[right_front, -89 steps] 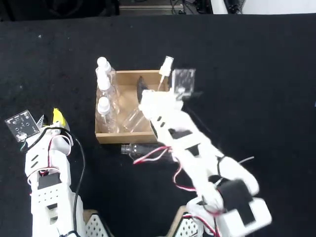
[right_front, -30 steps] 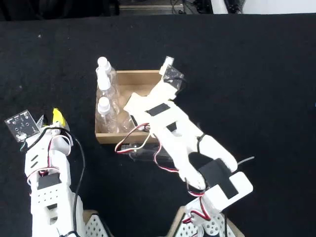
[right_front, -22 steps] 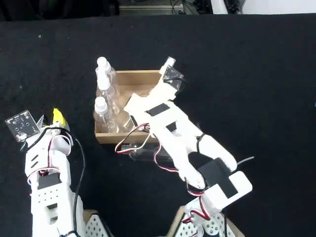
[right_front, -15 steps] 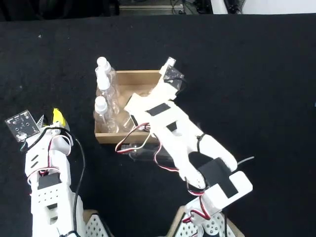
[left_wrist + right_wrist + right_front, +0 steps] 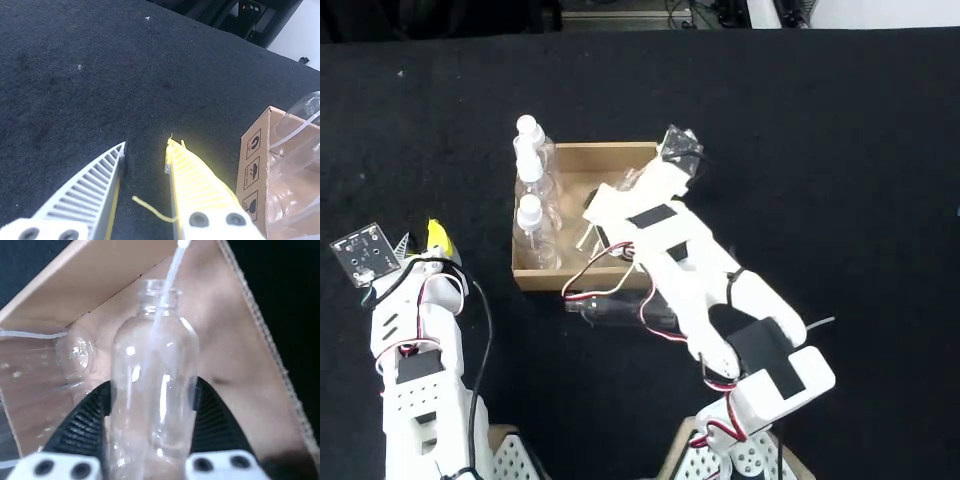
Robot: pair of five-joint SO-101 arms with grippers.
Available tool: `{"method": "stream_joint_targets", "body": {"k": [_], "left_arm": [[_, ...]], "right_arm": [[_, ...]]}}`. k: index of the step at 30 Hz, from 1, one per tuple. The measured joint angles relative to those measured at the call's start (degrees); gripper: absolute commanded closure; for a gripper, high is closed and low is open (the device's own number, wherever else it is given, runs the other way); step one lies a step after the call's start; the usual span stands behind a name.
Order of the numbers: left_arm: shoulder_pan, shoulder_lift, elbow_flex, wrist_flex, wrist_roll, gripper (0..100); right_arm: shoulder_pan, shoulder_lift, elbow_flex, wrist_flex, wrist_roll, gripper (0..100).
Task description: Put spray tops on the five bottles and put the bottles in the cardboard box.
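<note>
Black table (image 5: 840,150), bottle (image 5: 150,360) in right claw (image 5: 152,390)

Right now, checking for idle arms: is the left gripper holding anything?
No, the left gripper is open over the black table, gripping nothing.

1. Table cover (image 5: 75,75): black cloth, matt, finely napped, flecked with pale lint.
2. Cardboard box (image 5: 227,347): brown paperboard, matt; corrugated core exposed along the cut rim.
3. Bottle (image 5: 150,355): clear plastic, smooth and glossy, with bright highlights.
4. Right gripper (image 5: 151,390): black plastic, matt, ribbed faces.
5. Left gripper (image 5: 146,147): plastic, one side white and one yellow, ribbed, slight sheen.
6. Arm shells (image 5: 680,265): white plastic, smooth.
</note>
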Motion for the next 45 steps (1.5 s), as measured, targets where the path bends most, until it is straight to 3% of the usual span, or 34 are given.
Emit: {"method": "stream_joint_targets", "body": {"k": [14, 28, 36, 45], "left_arm": [[0.0, 0.0, 0.0, 0.0, 0.0, 89], [0.0, 0.0, 0.0, 0.0, 0.0, 89], [0.0, 0.0, 0.0, 0.0, 0.0, 89], [0.0, 0.0, 0.0, 0.0, 0.0, 89]], "right_arm": [[2.7, -1.5, 1.2, 0.0, 1.3, 97.0], [8.3, -17.5, 9.6, 0.0, 11.1, 97.0], [12.0, -28.7, 13.7, 0.0, 18.6, 97.0], [20.3, -46.5, 25.3, 0.0, 33.1, 97.0]]}}
